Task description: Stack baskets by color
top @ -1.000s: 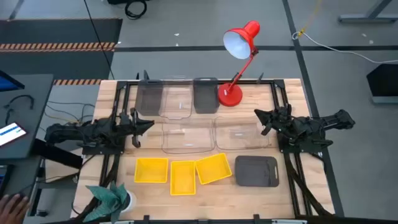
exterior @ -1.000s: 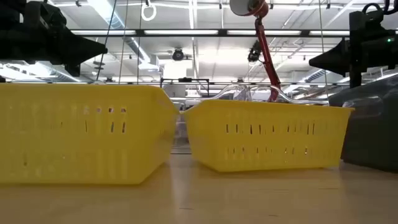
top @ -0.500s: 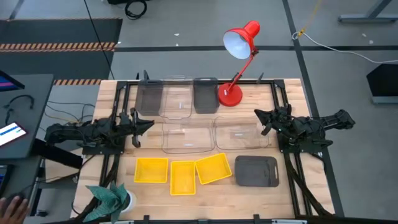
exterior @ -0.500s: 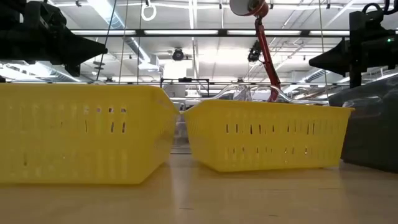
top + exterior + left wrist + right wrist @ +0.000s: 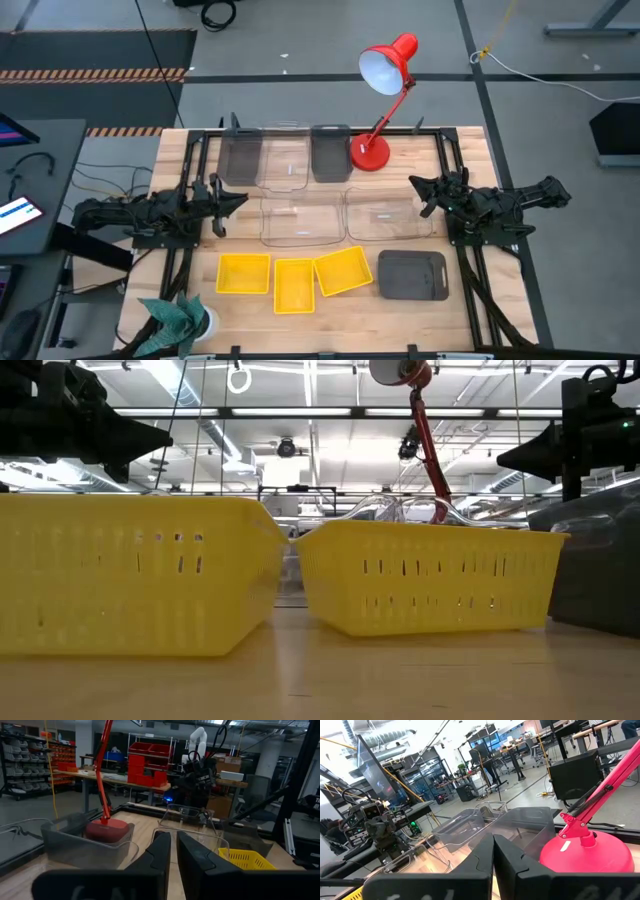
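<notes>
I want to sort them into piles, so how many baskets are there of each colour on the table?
Yellow baskets: 3
Clear baskets: 3
Grey baskets: 3
Total: 9 baskets

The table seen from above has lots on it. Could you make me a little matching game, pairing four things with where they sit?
Things:
1. yellow baskets
2. red lamp
3. dark grey basket
4. left gripper

Places:
A. back edge of the table, base beside a grey bin
B. front of the table, three in a row
C. front right, flat side up, alone
D. left side, above the wood, holding nothing

Pairs: 1-B, 2-A, 3-C, 4-D
</notes>
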Robot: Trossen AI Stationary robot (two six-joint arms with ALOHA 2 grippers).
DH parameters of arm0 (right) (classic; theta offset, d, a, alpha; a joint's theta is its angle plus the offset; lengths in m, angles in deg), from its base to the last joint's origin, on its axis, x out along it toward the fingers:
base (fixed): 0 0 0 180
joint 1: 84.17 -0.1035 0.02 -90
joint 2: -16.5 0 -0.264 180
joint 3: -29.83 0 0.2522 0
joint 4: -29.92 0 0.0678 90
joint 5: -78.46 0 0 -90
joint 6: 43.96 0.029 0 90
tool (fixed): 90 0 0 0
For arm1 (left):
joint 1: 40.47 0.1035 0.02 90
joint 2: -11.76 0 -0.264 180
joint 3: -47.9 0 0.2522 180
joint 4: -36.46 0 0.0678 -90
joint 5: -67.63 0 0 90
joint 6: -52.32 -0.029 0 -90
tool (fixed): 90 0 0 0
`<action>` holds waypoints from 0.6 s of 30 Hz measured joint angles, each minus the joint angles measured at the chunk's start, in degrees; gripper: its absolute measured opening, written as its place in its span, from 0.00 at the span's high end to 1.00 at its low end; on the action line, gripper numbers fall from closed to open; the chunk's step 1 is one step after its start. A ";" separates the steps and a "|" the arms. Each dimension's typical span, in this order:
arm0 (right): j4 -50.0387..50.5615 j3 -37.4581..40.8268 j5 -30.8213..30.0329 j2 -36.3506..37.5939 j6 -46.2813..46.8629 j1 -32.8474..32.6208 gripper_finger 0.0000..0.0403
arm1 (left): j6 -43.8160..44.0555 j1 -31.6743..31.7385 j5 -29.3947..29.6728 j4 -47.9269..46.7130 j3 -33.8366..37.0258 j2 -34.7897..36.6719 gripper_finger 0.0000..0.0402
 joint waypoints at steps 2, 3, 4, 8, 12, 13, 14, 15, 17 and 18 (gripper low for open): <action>0.00 0.00 -0.01 0.00 0.00 0.00 0.97 | 0.01 0.02 0.00 0.00 0.00 0.00 0.91; 0.01 0.00 -0.02 0.01 0.00 -0.02 0.97 | 0.02 0.02 0.00 0.00 0.02 -0.02 0.91; 0.00 0.00 -0.01 0.01 0.00 -0.02 0.97 | 0.00 0.02 0.00 0.00 0.00 0.00 0.91; 0.01 0.00 -0.01 0.00 0.00 -0.02 0.97 | 0.00 0.00 0.00 0.00 0.02 0.00 0.92; 0.01 -0.01 -0.02 0.01 0.00 -0.01 0.97 | 0.00 0.01 -0.01 0.00 0.02 -0.01 0.92; 0.00 0.00 -0.02 0.00 0.00 -0.02 0.97 | 0.00 0.02 0.00 0.00 0.02 0.00 0.92; 0.02 -0.02 -0.02 0.00 0.00 -0.02 0.97 | 0.00 0.02 0.00 0.00 0.02 0.00 0.92; 0.00 -0.01 -0.01 0.01 0.00 -0.01 0.97 | 0.00 0.02 0.00 0.00 0.02 0.00 0.91; 0.02 -0.02 -0.02 0.02 0.00 -0.02 0.97 | 0.00 0.02 0.00 0.00 0.02 0.00 0.91; 0.02 -0.01 -0.01 0.01 0.00 -0.01 0.97 | 0.00 0.01 -0.01 0.00 0.01 0.00 0.91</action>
